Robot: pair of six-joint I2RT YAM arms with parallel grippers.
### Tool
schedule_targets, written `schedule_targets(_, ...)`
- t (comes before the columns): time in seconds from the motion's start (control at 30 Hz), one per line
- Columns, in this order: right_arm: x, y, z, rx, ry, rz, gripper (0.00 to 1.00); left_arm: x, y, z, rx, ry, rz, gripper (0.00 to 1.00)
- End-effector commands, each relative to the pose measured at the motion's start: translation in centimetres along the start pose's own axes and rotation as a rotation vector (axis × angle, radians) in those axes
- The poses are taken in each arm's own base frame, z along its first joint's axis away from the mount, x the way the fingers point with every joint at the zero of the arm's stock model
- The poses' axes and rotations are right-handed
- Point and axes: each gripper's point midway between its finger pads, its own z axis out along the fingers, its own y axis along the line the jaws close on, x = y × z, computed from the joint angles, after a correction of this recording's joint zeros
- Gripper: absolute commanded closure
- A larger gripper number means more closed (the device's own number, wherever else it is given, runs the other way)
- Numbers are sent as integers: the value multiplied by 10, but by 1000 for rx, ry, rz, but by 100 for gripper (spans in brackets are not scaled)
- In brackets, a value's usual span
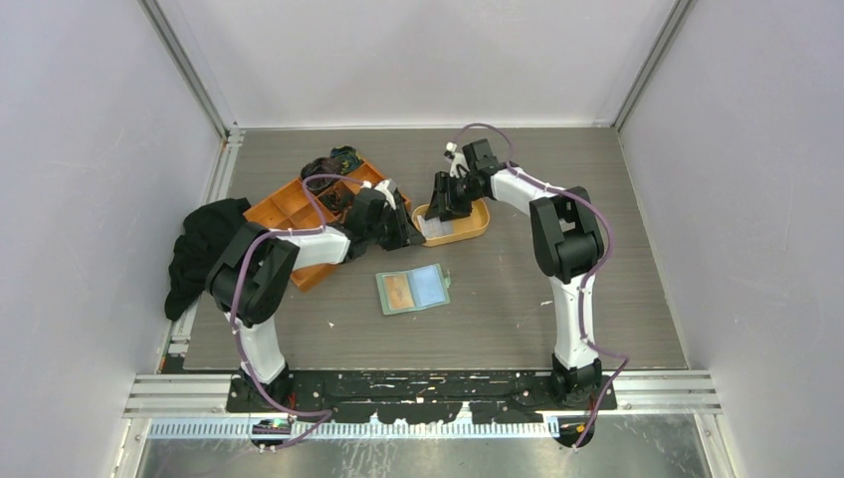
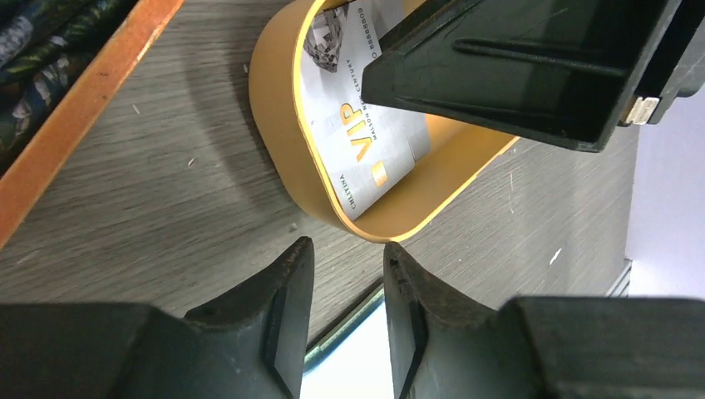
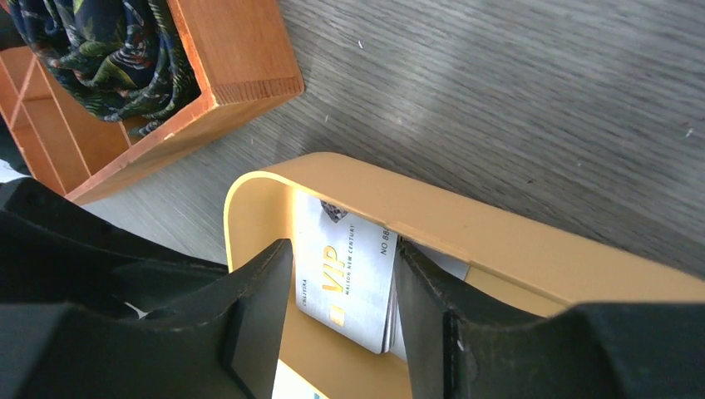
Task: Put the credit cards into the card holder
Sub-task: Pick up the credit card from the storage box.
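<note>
The credit cards (image 3: 349, 291) lie in a small pile in the oval orange dish (image 3: 432, 224), in the lower middle of the right wrist view. The top one is white with gold "VIP" letters, and at least one more card peeks out from under it. The card holder (image 1: 413, 291) lies open and flat on the table (image 1: 557, 289), in the middle of the top view, just below the dish and not touching it.

The right gripper (image 3: 342, 249) is down inside the dish with one finger on each long side of the top card. Both fingers are very close to the card's edges, but I cannot tell if they are squeezing it. The left gripper (image 2: 349, 287) sits at the bottom of the left wrist view, just outside the round end of the dish. It is about a third open and has nothing in it.

A card like this is probably light, thin, stiff and smooth, so it can slip. It lies flat, so the best place to grab it looks like its two long edges. Too hard a squeeze could make it bend and pop out. The holder looks light too and may slide when a card is pushed into a pocket
</note>
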Motion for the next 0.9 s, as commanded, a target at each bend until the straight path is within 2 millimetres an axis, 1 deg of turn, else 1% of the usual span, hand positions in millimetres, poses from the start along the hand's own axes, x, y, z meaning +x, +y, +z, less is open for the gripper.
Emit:
schedule_targets(0.0,-5,22,1,-104,4,41,47,-14,-5,3,-8,-4,34,65)
schedule_targets(0.17,-10,38,-5,-198,-6,95,51,-16,-7,3,-3,-2,27,69)
schedule_targets(0.3,-20,52,-20,-285,-33,127,55,-16,-8,2,-7,-3,24,71)
schedule_targets(0.43,-23,61,-29,-336,-38,129,57,-17,-8,3,-12,-2,22,73)
schedule_targets(0.53,-24,64,-30,-356,-42,135,58,-18,-8,2,-16,-1,21,74)
schedule_targets(0.63,-27,52,-33,-254,-64,69,58,-18,-7,0,-26,-3,21,74)
schedule_targets(0.77,-38,27,-39,-78,-124,-69,54,-22,-11,-4,-15,-21,17,69)
schedule_targets(0.87,-42,14,-38,-9,-136,-132,50,-27,-16,-11,1,-54,9,66)
